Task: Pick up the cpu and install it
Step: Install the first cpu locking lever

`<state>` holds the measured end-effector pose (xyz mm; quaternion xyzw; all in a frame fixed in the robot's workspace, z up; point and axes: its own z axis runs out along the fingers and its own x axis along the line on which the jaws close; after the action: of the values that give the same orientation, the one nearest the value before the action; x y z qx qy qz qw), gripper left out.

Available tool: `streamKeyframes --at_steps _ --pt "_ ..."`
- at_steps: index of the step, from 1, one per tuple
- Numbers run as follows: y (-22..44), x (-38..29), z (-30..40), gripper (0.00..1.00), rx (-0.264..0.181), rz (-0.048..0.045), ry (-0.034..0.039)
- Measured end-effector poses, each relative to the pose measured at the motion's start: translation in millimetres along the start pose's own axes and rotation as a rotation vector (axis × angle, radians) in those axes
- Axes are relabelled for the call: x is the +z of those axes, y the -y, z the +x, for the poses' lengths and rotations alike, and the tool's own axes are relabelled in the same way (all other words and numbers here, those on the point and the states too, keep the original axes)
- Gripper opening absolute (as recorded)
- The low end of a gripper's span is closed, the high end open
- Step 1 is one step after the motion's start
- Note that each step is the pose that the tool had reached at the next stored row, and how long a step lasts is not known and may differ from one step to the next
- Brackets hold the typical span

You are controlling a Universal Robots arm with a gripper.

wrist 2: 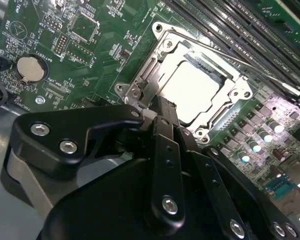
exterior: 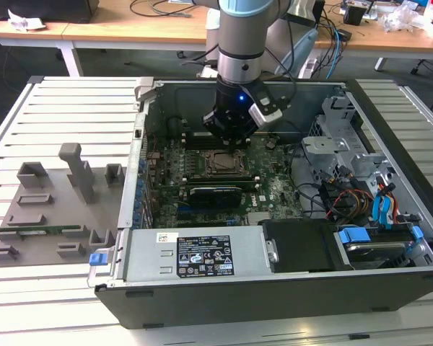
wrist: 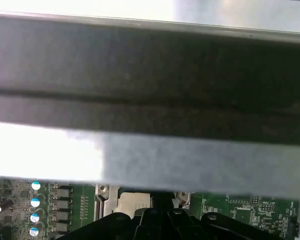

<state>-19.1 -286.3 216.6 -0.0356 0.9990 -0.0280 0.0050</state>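
The cpu point(wrist 2: 195, 92) lies flat inside the open socket frame point(wrist 2: 140, 82) on the green motherboard point(wrist 2: 75, 45), its silvery top plate glaring under the light. In the first wrist view the cpu point(wrist: 132, 201) shows as a pale patch. My gripper point(wrist 2: 164, 106) hangs just above the socket's edge, beside the cpu, with its black fingers point(wrist 2: 162, 135) drawn together and nothing between them. In the exterior view the gripper point(exterior: 233, 128) hovers over the socket point(exterior: 220, 163) in the middle of the open computer case point(exterior: 274, 288).
Long black memory slots point(wrist 2: 230, 25) run beside the socket, and a black expansion card point(exterior: 215, 192) lies just in front of it. The case's metal wall point(wrist: 150, 75) is close to the wrist. Drive cage and cables point(exterior: 346, 166) fill the exterior view's right. A grey fixture point(exterior: 50, 209) sits outside the case.
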Motion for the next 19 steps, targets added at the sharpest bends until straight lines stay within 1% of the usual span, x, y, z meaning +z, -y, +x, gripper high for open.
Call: streamKeyframes --at_steps 6,7,10,12,18,19 --pt "1.2 -7.2 0.0 0.11 0.000 0.0101 -0.0007" --pt "1.4 -9.2 -0.1 0.11 0.000 0.0129 -0.0010" --pt "1.6 -12.6 -0.1 0.11 0.000 0.0171 -0.0013" --pt "1.9 -17.8 -0.1 0.11 0.000 0.0232 -0.0017" --pt "2.3 -26.0 -0.2 0.11 0.000 0.0308 -0.0023" --pt "2.5 -28.2 -0.2 0.11 -0.001 0.0322 -0.0024"
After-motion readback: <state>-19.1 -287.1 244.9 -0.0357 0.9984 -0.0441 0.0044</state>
